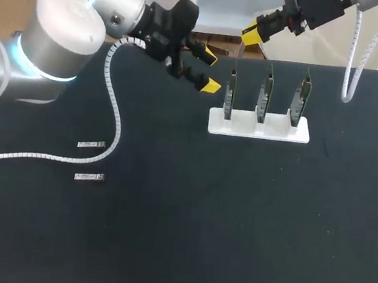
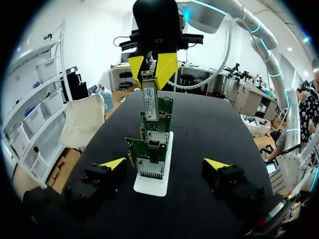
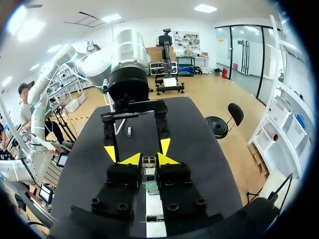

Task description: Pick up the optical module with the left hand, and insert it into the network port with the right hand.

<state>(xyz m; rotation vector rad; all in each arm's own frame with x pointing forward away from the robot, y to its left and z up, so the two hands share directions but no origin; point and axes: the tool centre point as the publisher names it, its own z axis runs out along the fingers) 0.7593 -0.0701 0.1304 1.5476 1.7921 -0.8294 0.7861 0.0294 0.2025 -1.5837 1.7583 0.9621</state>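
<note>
Looming closest, the left arm [image 1: 64, 36] comes in from 10 o'clock over the black table [image 1: 234, 223]. Its left gripper [image 1: 210, 70] is spread wide and empty, at 10 o'clock of the white stand [image 1: 273, 129], which holds three green network cards [image 1: 265, 95] upright in a row. Above that row, the right gripper [image 2: 151, 69] pinches the optical module [image 2: 150, 102] upright between both yellow tips, while a spare module [image 1: 91, 145] and a second spare module [image 1: 89, 177] lie flat near each other at the table's 9 o'clock.
</note>
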